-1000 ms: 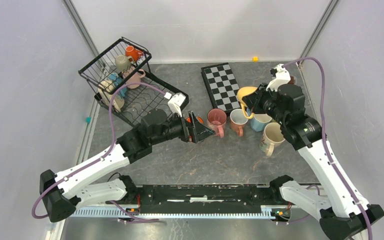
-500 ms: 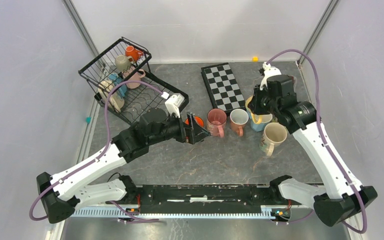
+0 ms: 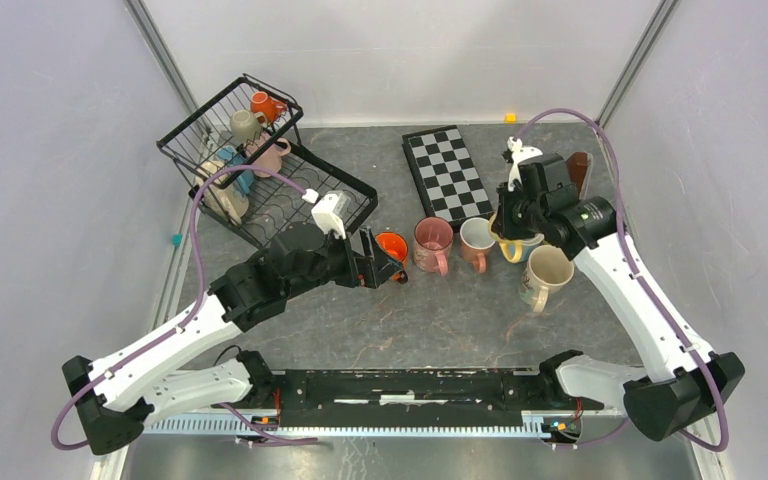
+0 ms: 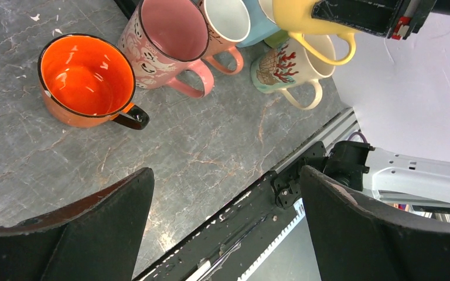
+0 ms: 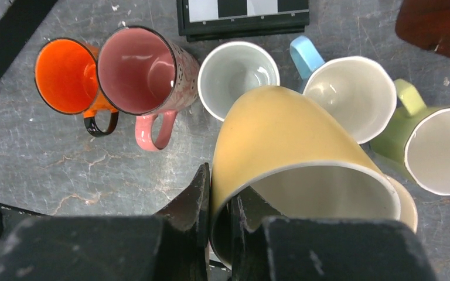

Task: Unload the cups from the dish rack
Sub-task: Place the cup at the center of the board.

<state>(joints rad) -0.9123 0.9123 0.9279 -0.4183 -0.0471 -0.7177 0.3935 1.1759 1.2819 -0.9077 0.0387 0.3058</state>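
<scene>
Honestly, with the right gripper pinching the yellow mug by the rim, I'd level it before lowering beside the blue mug (left gripper is spread wide).

Near the black-and-white checkerboard are an orange cup with black handle, a pink patterned cup, a yellow cup, a light-blue cup.

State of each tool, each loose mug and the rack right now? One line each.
left tool: open, empty, over the table
right tool: shut on the yellow mug's rim
yellow mug: held, tilted, off the table
orange mug: upright on the table, free
pink mug: upright on the table, free
light blue mug: upright on the table, free
dish rack: several mugs inside
</scene>
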